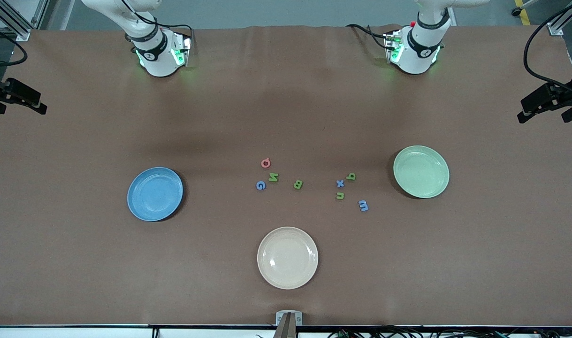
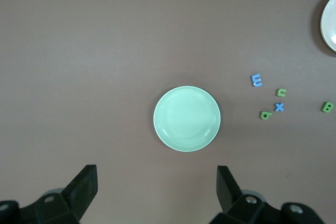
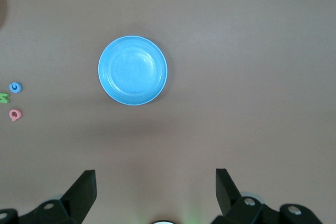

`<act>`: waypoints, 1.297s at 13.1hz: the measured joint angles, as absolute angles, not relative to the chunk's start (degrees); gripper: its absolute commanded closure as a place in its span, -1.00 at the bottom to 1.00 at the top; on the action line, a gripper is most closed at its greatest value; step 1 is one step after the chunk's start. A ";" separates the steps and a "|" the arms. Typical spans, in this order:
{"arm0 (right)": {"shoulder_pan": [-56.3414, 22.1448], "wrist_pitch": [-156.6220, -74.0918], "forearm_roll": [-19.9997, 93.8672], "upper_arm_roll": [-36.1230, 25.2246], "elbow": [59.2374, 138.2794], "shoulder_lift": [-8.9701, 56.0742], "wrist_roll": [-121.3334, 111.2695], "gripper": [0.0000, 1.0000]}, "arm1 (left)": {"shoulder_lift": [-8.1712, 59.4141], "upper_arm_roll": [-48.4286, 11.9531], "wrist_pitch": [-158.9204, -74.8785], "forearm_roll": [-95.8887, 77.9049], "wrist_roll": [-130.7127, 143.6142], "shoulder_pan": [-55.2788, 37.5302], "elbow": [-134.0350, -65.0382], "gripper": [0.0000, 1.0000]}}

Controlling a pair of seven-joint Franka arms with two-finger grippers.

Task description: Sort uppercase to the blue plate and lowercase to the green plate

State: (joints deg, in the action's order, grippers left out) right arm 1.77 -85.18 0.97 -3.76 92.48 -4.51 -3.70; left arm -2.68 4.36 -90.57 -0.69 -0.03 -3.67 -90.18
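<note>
Letters (image 1: 309, 183) — tiny, pink, blue, green — loose between plates (image 1: 155, 194)

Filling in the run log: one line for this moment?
letters: all on table | blue plate: empty | green plate: empty | left gripper: open | right gripper: open

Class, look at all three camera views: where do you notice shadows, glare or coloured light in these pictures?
Front view: green light glows at both arm bases, and the blue plate and green plate cast dark crescent shadows on the brown table; the cream plate shows a faint sheen. Left wrist view: soft, even light on the green plate. Right wrist view: pale glare on the blue plate's centre.
</note>
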 measured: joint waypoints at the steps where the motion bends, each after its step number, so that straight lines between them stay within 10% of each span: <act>1: 1.77 -85.21 0.96 -3.75 92.48 -4.51 -3.82 -1.00 | -2.69 4.36 -90.57 -0.69 -0.03 -3.67 -90.18 -1.00; 17: 1.52 -86.40 0.90 -3.54 92.79 -4.43 -3.72 -1.00 | -0.75 3.68 -89.97 -0.69 0.39 -4.01 -91.74 -1.00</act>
State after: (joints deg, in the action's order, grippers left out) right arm 1.52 -86.40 0.90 -3.54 92.79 -4.43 -3.72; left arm -0.75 3.68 -89.97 -0.69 0.39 -4.01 -91.74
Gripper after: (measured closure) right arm 0.000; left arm 0.000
